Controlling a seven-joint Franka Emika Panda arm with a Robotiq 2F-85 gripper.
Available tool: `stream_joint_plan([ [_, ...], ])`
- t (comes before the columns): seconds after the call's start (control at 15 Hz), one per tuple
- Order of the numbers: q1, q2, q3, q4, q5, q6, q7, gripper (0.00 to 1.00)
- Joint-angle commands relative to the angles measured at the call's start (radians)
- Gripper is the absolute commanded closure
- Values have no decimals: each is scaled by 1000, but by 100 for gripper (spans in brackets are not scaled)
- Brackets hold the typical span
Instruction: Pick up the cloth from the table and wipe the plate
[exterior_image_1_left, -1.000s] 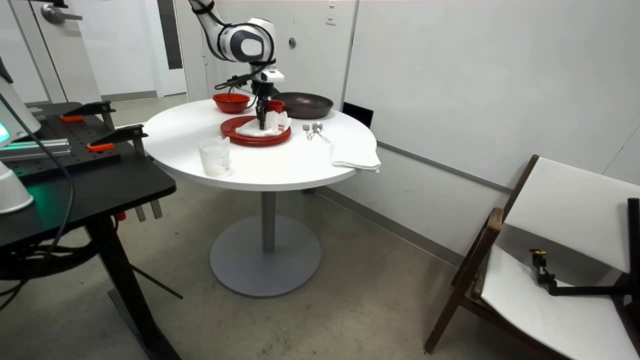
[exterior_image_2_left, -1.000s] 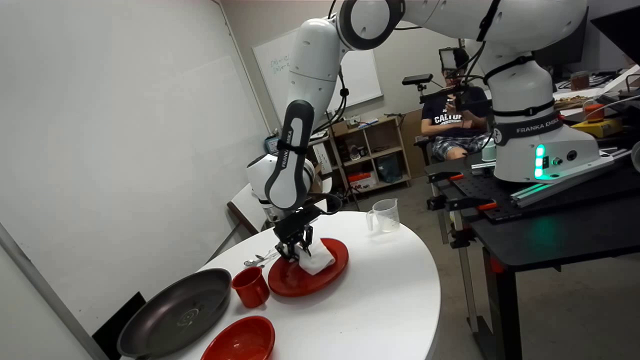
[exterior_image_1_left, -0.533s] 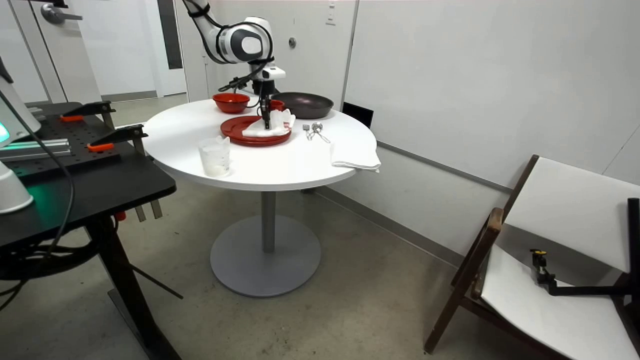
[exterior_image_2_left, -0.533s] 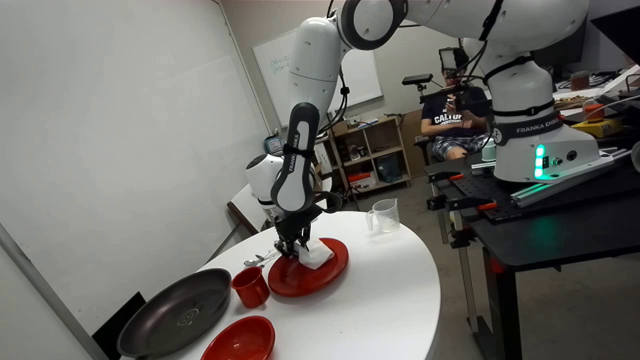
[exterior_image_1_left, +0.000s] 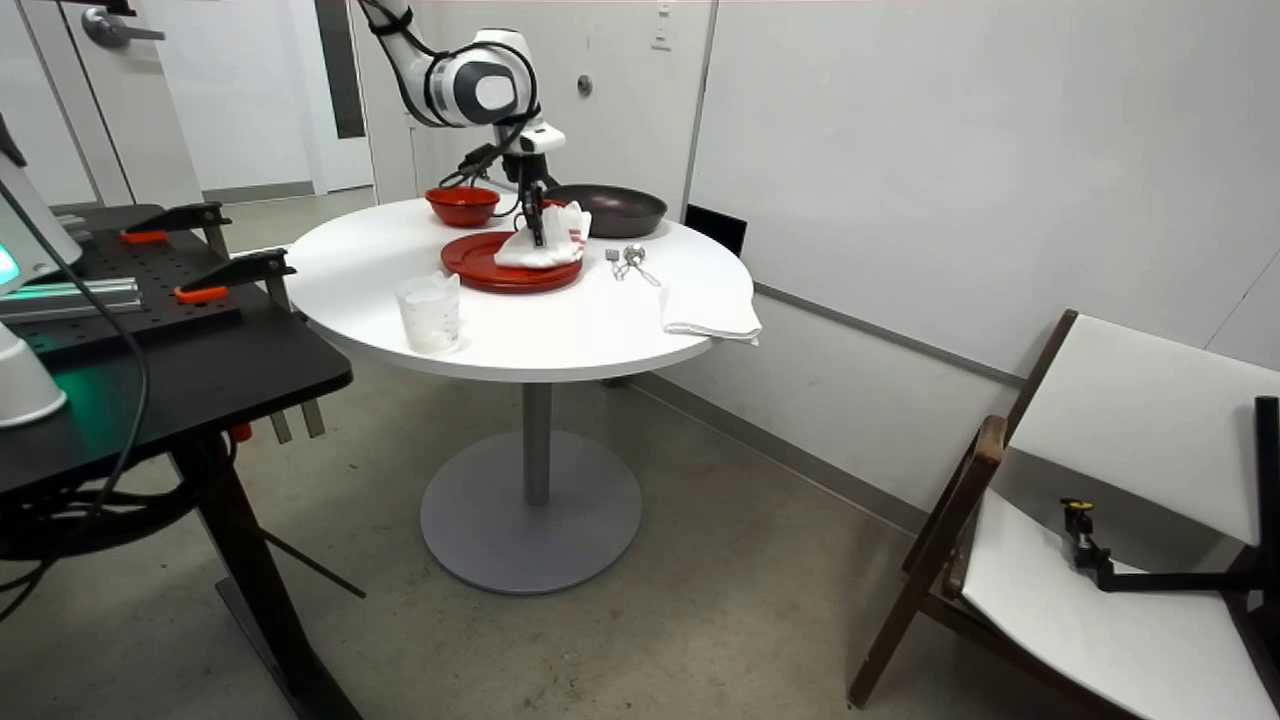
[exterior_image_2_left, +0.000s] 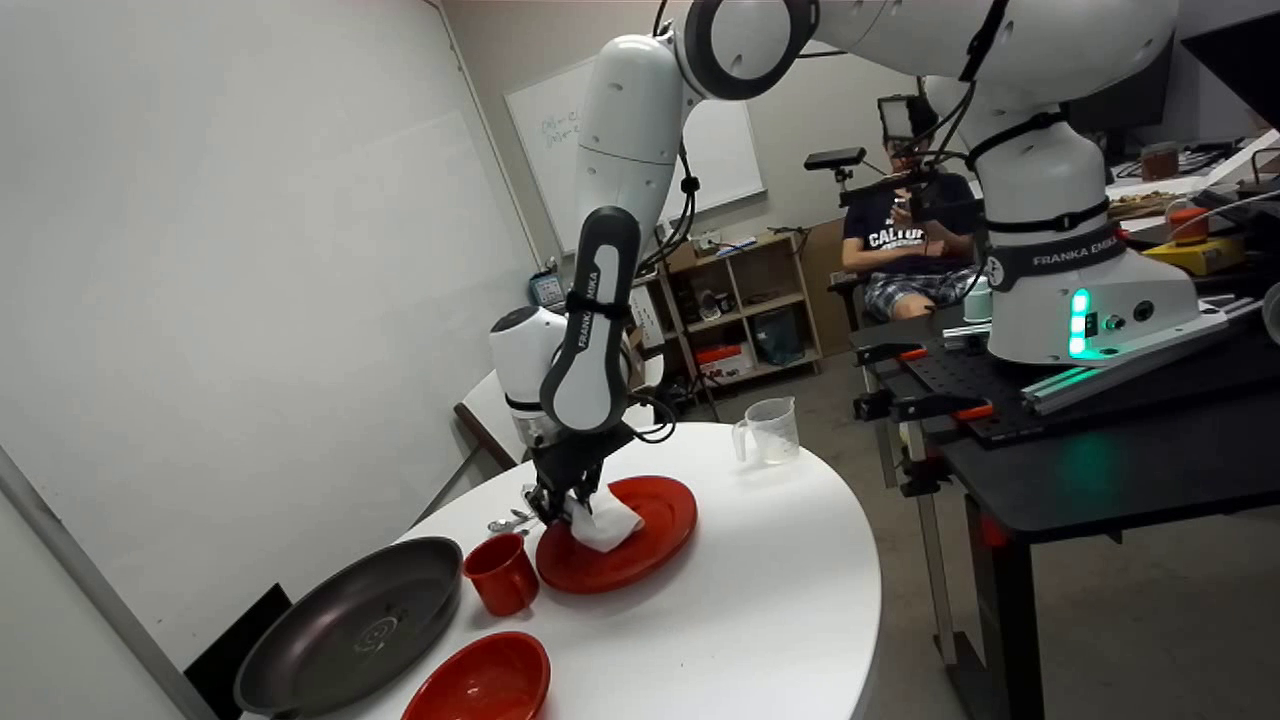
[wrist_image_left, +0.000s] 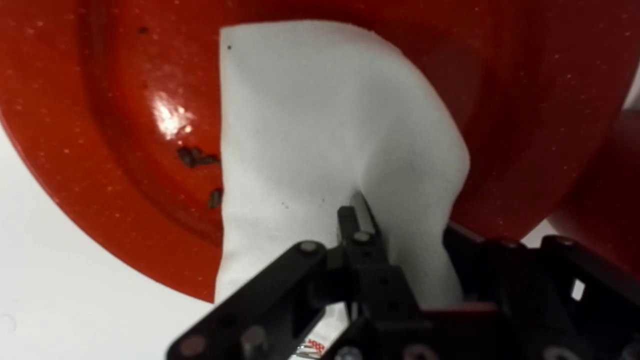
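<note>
While my gripper (exterior_image_1_left: 538, 236) pinches the small white cloth (wrist_image_left: 295, 125) over the red plate (wrist_image_left: 60, 165), dark crumbs (wrist_image_left: 189, 157) lie just left of the cloth in the wrist view, so I should sweep left.

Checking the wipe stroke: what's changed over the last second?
The gripper and the cloth pinched in it moved across the plate, toward the pan. Nothing newly gripped or let go. Unmoved: plate, pan, mug, bowl, jug.
</note>
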Motion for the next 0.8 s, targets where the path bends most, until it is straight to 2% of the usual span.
stream_joint_plan([
  [0.0, -29, 15, 55, 36, 39, 19, -14, 94],
  [0.4, -113, 14, 193, 70, 105, -18, -97, 94],
  [0.73, -137, 20, 201, 82, 141, -42, -118, 94],
])
